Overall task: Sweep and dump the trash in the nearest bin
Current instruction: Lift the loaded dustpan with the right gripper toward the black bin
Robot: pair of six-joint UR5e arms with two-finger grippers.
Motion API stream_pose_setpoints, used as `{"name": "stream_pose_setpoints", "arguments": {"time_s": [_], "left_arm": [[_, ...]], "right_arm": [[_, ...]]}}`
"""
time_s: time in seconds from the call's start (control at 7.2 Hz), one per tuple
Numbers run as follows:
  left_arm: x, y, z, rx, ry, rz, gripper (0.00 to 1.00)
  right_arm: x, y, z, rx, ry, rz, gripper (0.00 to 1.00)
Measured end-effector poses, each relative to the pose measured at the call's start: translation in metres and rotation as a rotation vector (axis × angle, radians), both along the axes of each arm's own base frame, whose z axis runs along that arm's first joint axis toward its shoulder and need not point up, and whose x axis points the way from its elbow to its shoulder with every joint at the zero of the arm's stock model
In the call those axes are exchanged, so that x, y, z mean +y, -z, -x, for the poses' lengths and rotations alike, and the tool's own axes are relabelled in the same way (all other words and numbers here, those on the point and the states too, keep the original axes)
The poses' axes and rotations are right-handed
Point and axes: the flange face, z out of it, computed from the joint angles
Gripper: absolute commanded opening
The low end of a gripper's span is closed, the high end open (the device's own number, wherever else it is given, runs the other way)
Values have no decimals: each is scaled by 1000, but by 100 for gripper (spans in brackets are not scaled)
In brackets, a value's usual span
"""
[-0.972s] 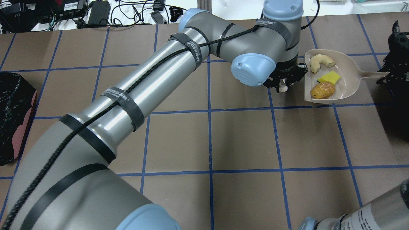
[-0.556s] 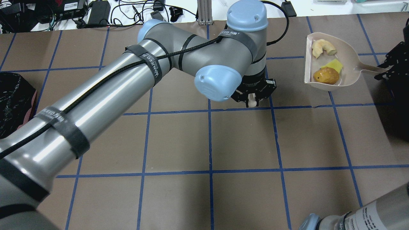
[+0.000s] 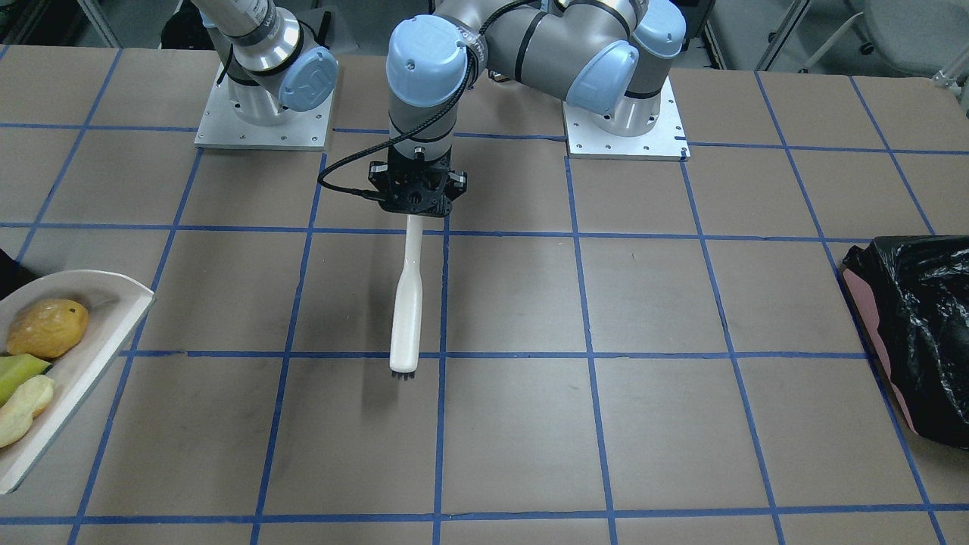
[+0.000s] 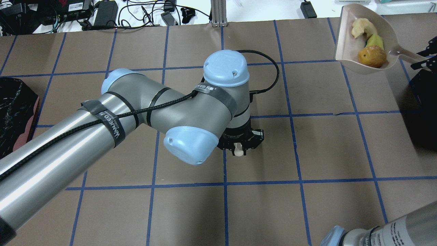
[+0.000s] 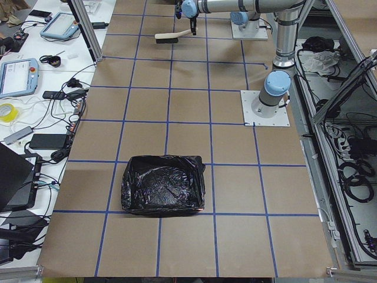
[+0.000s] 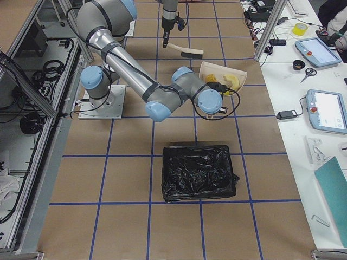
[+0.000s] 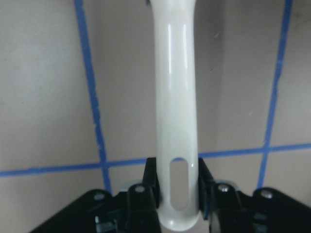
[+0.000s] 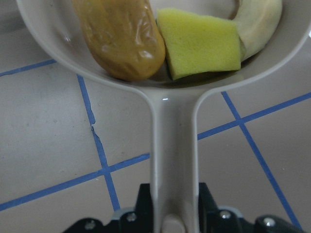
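My left gripper [image 4: 239, 146] is shut on the handle of a white brush [image 3: 407, 303] and holds it over the middle of the table, bristles pointing down at the table; in the left wrist view [image 7: 178, 191] the jaws clamp the handle. My right gripper [image 4: 422, 60] is shut on the handle of a beige dustpan [image 4: 344, 44], lifted at the far right. In the pan lie the golden-brown lump [image 4: 372, 56], the yellow-green sponge [image 4: 375, 41] and the pale scrap [image 4: 362, 28]. The right wrist view shows the pan's handle [image 8: 172, 155], lump [image 8: 119, 36] and sponge [image 8: 201, 43].
A black-bagged bin [image 4: 13, 119] stands at the table's left end, also in the front view [image 3: 908, 325]. Another black-bagged bin [image 6: 198, 173] stands at the right end, just under and beside the pan [image 6: 222, 76]. Cables and boxes [image 4: 102, 12] line the far edge.
My left arm has drawn the brush back from the dustpan toward the table's middle. My right gripper has raised the loaded dustpan up at the far right.
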Motion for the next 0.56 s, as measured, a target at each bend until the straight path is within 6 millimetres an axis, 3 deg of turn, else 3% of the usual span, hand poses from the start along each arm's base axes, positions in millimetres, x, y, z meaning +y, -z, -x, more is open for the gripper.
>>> {"name": "stream_pose_setpoints", "arguments": {"time_s": [0.56], "left_arm": [[59,29,-41,-20,11,-14,0]], "right_arm": [[18,-49,51,262,-69,-51,0]]}}
